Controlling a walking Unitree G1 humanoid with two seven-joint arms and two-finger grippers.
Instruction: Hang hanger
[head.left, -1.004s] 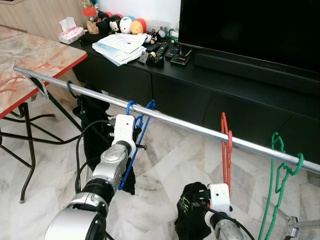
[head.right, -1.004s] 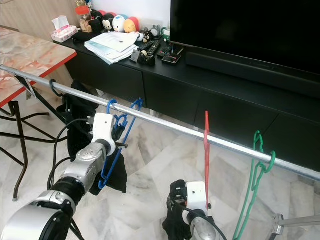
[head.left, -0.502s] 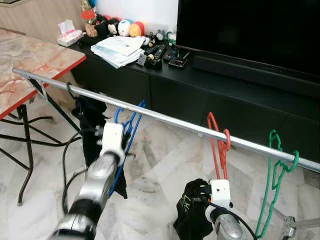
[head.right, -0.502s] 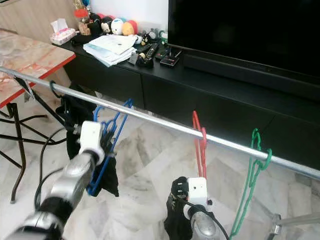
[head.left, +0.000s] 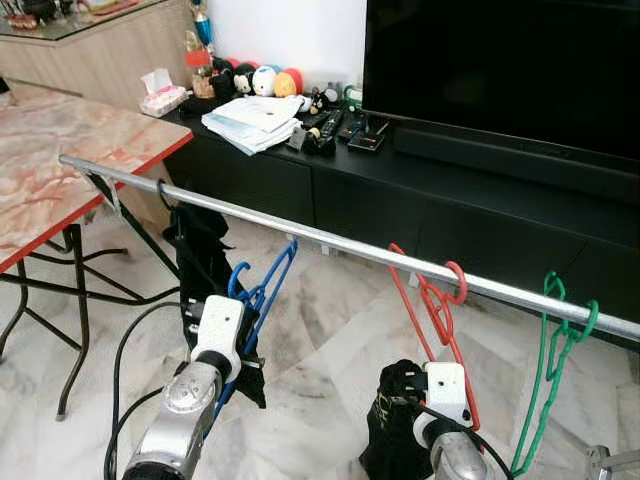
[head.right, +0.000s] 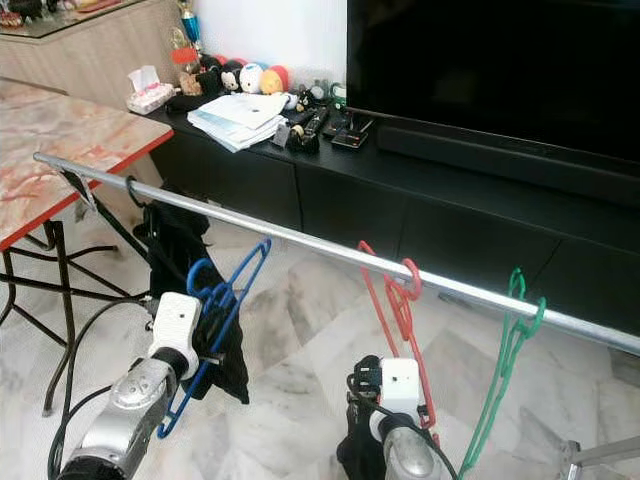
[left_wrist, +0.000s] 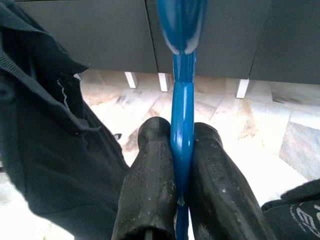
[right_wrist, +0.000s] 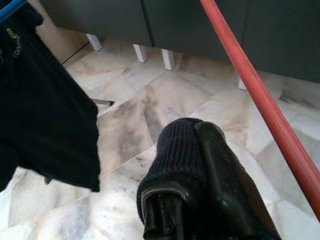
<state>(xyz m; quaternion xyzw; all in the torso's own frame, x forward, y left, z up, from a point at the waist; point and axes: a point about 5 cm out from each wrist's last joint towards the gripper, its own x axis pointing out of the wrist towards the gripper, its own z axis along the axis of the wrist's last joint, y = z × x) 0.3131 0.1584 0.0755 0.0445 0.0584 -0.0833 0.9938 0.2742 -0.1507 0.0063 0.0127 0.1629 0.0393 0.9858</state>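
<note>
Setting: living room of a home. Evidence: large black flat-screen television (head.left: 500, 70) on a long low black media cabinet (head.left: 420, 190); cabinet top carries a row of round plush toys (head.left: 262, 80), a stack of white papers (head.left: 255, 122), black remote controls (head.left: 325, 130) and a tissue box (head.left: 162, 93). Polished marble tile floor (head.left: 330, 330). Marble-patterned, red-edged folding table (head.left: 60, 170) beside a wooden sideboard (head.left: 100, 40).

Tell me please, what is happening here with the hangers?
The robot's left hand is shut on a blue hanger, holding it just below the metal rail, its hook not on the rail. The right hand grips dark cloth beside a red hanger hooked on the rail. A green hanger hangs further right.
</note>
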